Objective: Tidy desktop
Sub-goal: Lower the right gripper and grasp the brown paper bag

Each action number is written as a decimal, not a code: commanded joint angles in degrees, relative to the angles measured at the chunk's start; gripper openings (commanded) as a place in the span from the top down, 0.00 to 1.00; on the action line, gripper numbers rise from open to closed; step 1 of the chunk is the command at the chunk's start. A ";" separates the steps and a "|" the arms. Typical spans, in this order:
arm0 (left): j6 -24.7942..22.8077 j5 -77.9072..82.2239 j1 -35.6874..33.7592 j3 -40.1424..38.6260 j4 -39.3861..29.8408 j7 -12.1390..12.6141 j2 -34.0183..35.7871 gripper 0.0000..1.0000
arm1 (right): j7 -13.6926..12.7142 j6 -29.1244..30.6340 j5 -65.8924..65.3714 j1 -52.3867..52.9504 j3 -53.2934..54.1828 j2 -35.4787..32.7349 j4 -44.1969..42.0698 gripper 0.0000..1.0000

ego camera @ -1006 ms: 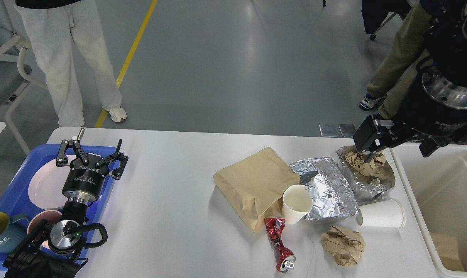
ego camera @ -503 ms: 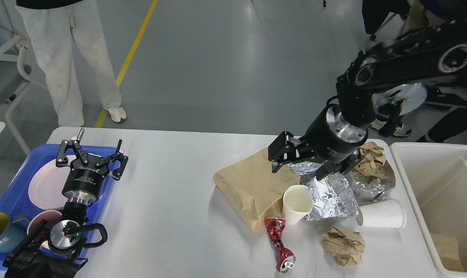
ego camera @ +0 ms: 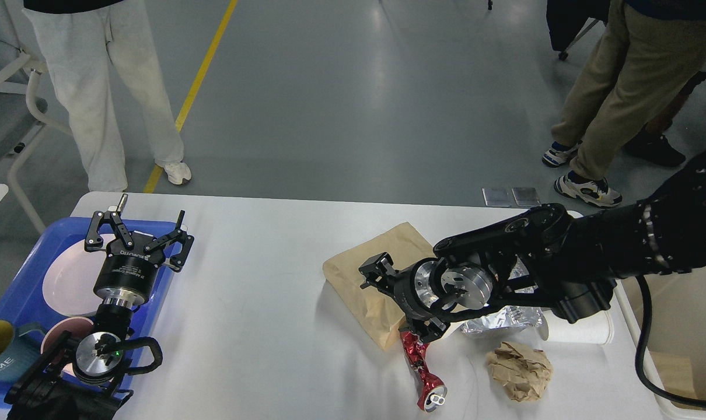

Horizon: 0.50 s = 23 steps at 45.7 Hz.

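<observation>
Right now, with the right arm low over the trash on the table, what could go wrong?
1. The right gripper is over the brown paper bag; it may push the bag instead of grasping it.
2. A gripper finger sits right at the end of the crushed red can and could knock it.
3. The arm hides the foil, so contact there goes unseen.

Your right arm (ego camera: 563,262) hides most of the foil tray (ego camera: 504,319) and paper cup (ego camera: 586,331) at its 6 o'clock, and you cannot tell how the right gripper (ego camera: 388,291) fingers stand.
</observation>
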 commanded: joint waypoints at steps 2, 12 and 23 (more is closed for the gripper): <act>0.00 0.01 0.00 0.00 0.00 -0.01 0.00 0.04 | 0.09 -2.13 -0.07 -2.76 -0.25 2.15 -2.75 0.00; -0.09 0.01 0.00 0.00 0.00 -0.01 0.00 0.04 | 0.09 -2.75 -1.04 -5.57 -0.34 2.41 -6.87 0.00; 0.00 0.01 0.00 0.00 0.00 0.08 0.00 0.04 | 0.09 -3.10 -0.87 -9.52 -0.25 5.05 -13.64 0.05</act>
